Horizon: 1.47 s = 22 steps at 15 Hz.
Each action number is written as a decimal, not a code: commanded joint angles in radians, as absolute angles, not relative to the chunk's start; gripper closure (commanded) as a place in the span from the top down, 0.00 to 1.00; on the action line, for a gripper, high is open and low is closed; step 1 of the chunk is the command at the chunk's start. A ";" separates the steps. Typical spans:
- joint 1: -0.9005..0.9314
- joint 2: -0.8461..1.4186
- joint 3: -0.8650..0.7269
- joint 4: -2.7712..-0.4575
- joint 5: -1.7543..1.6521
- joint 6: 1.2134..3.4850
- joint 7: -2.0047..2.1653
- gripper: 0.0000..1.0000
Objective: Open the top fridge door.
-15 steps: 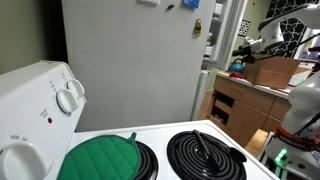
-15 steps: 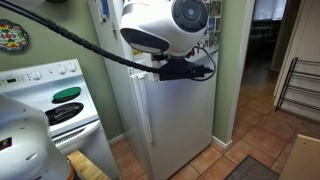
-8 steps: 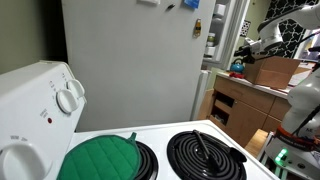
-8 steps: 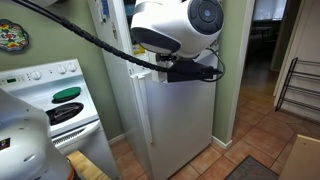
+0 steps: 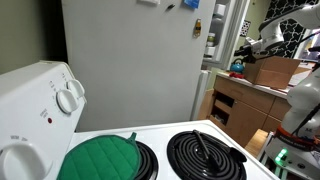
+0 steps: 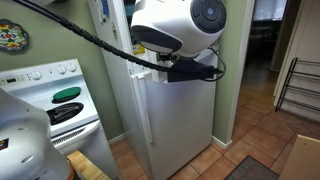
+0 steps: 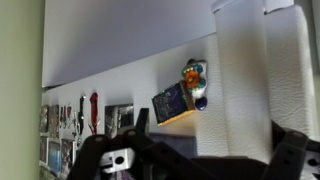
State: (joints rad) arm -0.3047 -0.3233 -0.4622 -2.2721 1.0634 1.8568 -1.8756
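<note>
Two fingers [image 7: 291, 153] of my gripper [image 7: 200, 162] stand spread, holding nothing. The top fridge door [image 5: 229, 24], ajar beside the fridge's grey side wall [image 5: 130, 60], looks stiff, heavy and smooth; I'd hook its free vertical edge.

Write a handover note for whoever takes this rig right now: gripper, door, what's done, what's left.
Gripper: fingers stand apart in the wrist view, with nothing visibly clamped. Whether it touches the door cannot be judged.
Top fridge door: swung out from the fridge, nearly edge-on in an exterior view, with its inner racks showing.
Done: the door is off its seal and at least partly open.
Left: probably swing it wider if full opening is wanted, then back the gripper clear.
</note>
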 commanded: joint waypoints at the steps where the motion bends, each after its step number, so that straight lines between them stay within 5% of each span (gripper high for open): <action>1: -0.345 -0.288 -0.494 -2.217 1.010 1.737 -1.925 1.00; 22: -0.460 -0.360 -0.537 -2.142 0.924 1.669 -1.934 1.00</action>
